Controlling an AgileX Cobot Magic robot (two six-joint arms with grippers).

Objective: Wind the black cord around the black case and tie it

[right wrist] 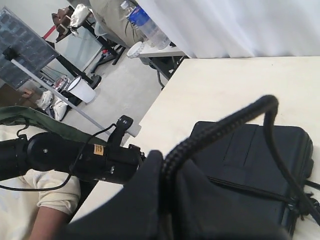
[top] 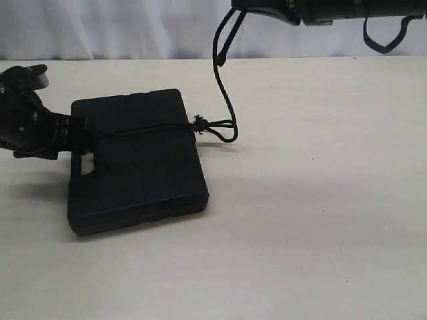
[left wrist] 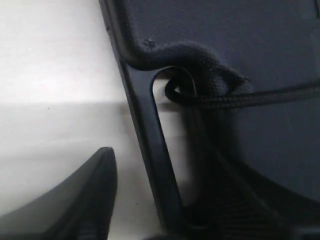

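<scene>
The cord (top: 225, 93) lies across the top of the case (top: 140, 167), from the handle side to the opposite edge. There it is bunched into a small knot (top: 199, 123) touching that edge. Past the knot it makes a short loop on the table (top: 320, 200), then climbs steeply to the right gripper (top: 257, 9), which hangs high above the far side of the table. The stretch over the lid looks taut and straight. The case lies flat on the table, left of the middle in the exterior view, one edge turned toward the camera. In the left wrist view the cord (left wrist: 240, 97) passes through the handle slot (left wrist: 177, 150), bends round tightly there and runs back over the lid. The left gripper (top: 70, 130) sits low at the handle side, touching or just beside the case. One of its fingers (left wrist: 92, 200) stands clear of the handle bar (left wrist: 150, 135), with bare table between them, so the jaws look spread. The other finger is too dark to make out. In the right wrist view the right gripper (right wrist: 167, 190) has its fingers pressed together on the cord (right wrist: 220, 125), which arches out of them and drops toward the case (right wrist: 245, 160) below.
</scene>
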